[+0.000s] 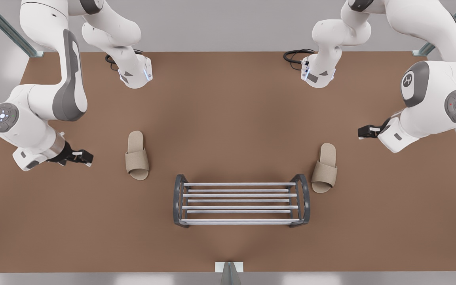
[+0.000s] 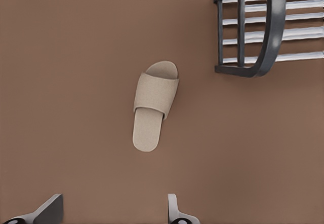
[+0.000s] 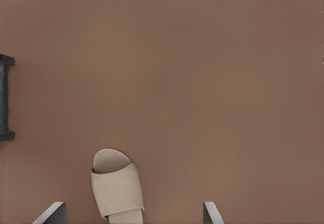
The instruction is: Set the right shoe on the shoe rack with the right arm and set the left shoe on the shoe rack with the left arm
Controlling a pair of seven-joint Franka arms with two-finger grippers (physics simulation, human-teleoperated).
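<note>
Two beige open-toe slippers lie flat, soles down. The right shoe (image 1: 137, 160) sits apart from the empty, upright silver-barred shoe rack (image 1: 236, 195). The left shoe (image 1: 323, 169) lies just beside its dark end frame.

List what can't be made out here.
- Right shoe: in the right wrist view, one end is cut off by the picture edge.
- Shoe rack: in both wrist views, most of it runs past the picture edges.
- Left gripper and right gripper: in the front view, the finger gap is too small and dark to judge. The wrist views show the fingers apart.
</note>
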